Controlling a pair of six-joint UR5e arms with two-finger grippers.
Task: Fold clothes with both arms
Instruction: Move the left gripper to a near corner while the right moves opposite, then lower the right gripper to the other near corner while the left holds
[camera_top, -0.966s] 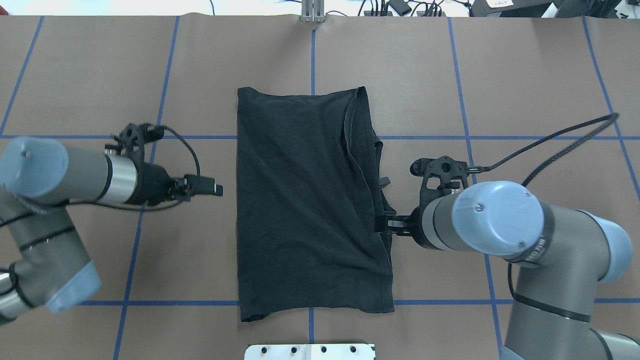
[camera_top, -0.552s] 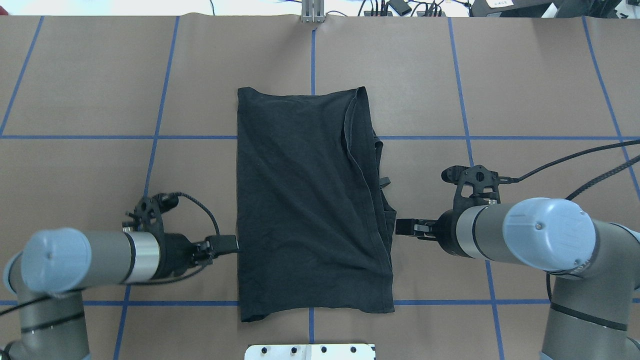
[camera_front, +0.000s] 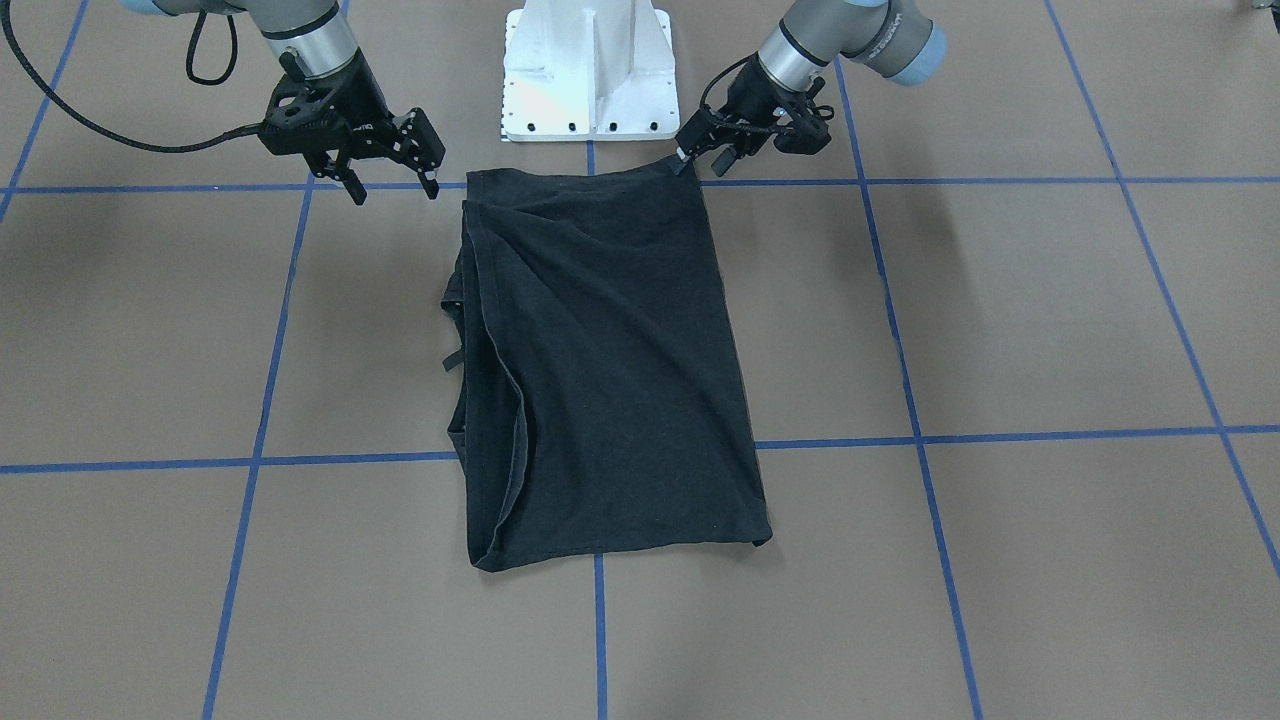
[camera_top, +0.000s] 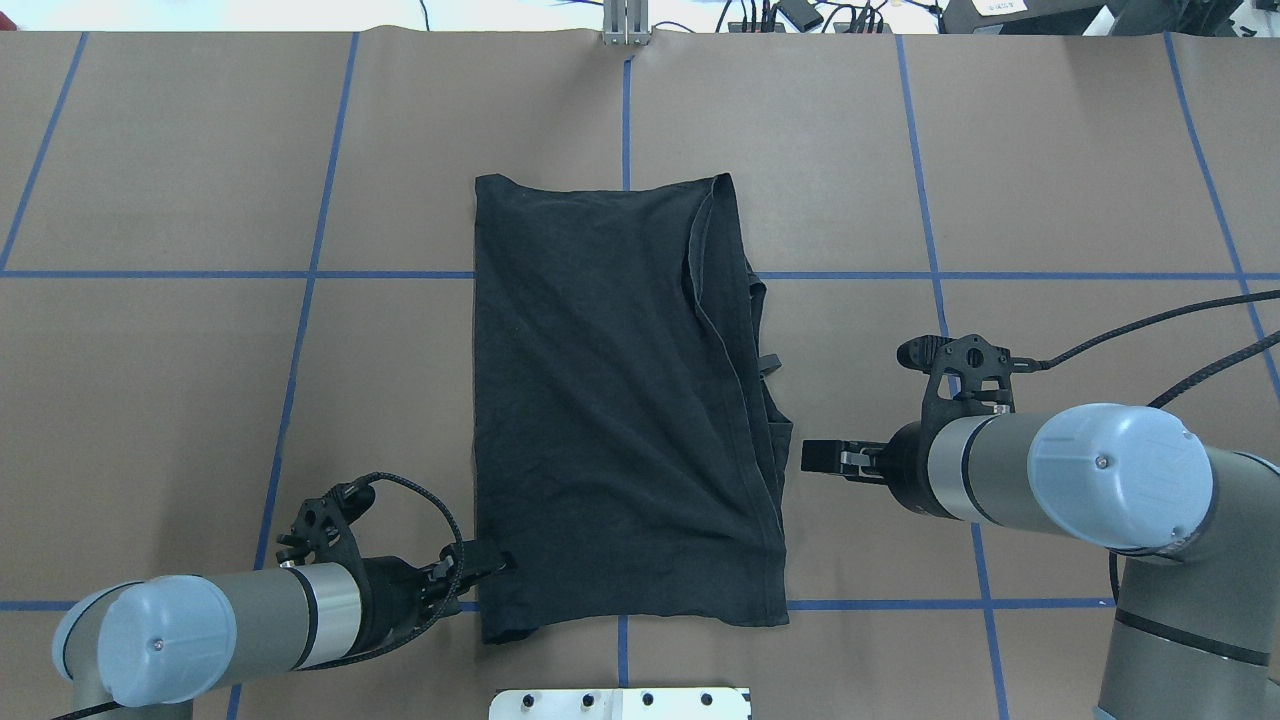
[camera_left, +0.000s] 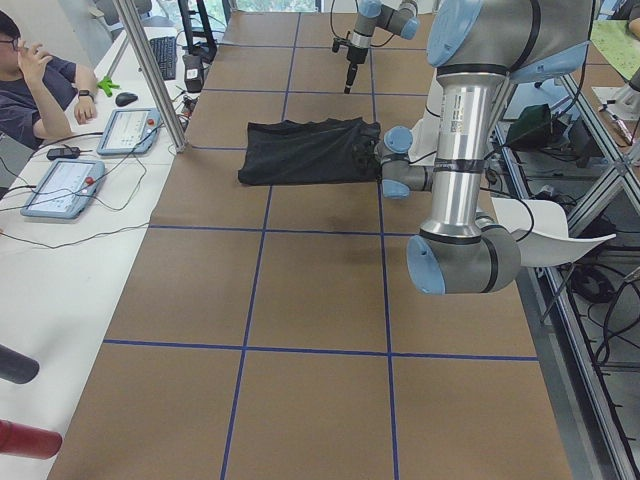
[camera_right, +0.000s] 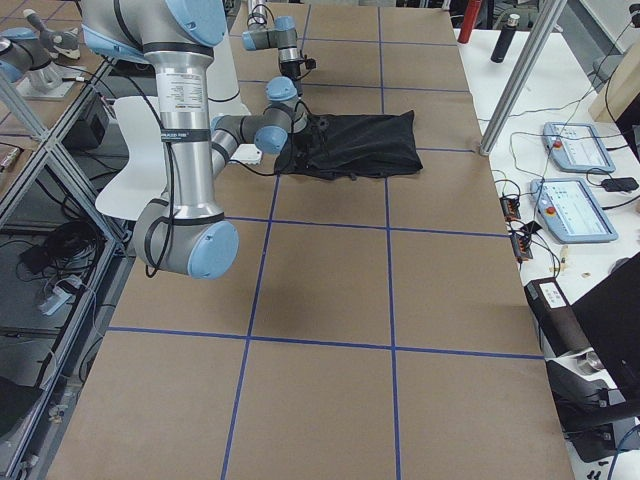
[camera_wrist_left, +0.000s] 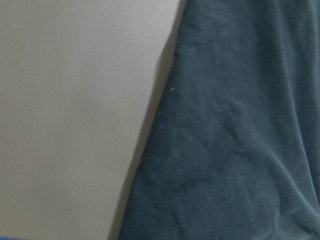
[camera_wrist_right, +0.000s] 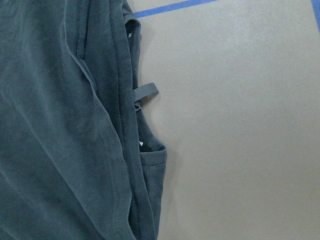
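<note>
**Item:** black T-shirt (camera_top: 620, 400), one piece.
**Location:** middle of the bench (camera_top: 200, 150), lying flat across the blue tape lines (camera_top: 300, 330). One short end lies just in front of the white pedestal (camera_front: 588, 70).

**Condition:** lies as a long narrow rectangle, plain black side up, no print showing. Layered hems and a sleeve edge (camera_top: 755, 340) bunch along the robot's right side. A small loop (camera_wrist_right: 146, 91) pokes out there. The left side is a clean fold.

**Progress (judged):** the lengthwise folds look done. The crosswise fold, taking the near end toward the far end, is not yet made, and the untidy right edge may want tucking. Roughly halfway.

**Left pincer** (camera_front: 690, 158)**:** low, at the shirt's near-left corner and hovering above the cloth edge. It has not closed on the fabric; its wrist view shows only cloth and bench.

**Right pincer** (camera_front: 395, 193)**:** released, fingers spread wide, grasping nothing. It sits off the shirt's right edge toward the near end, apart from the cloth. It probably needs to reach the near-right corner before the two arms can lift together.

**Containers:** none shows in any view; the shirt rests directly on the bench.
</note>
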